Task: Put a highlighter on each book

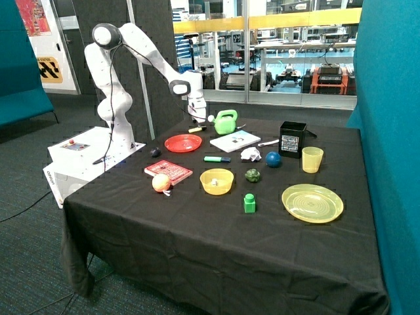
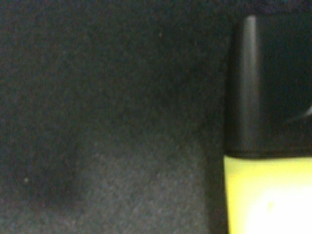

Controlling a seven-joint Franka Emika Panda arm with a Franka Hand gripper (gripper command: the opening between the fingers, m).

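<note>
Just beneath my gripper [image 1: 197, 122], a yellow highlighter [image 1: 196, 129] is lying on the black tablecloth [image 1: 216, 243]; I am not gripping it. Nearby, the white book [image 1: 235, 140] and red book [image 1: 168, 172] are sitting bare.

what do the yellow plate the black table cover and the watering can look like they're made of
Yellow plate: probably translucent plastic, glossy, since light shows through its ridged rim.
Black table cover: cloth, matte, draping in folds at the corners.
Green watering can: likely moulded plastic, smooth and slightly shiny.
</note>
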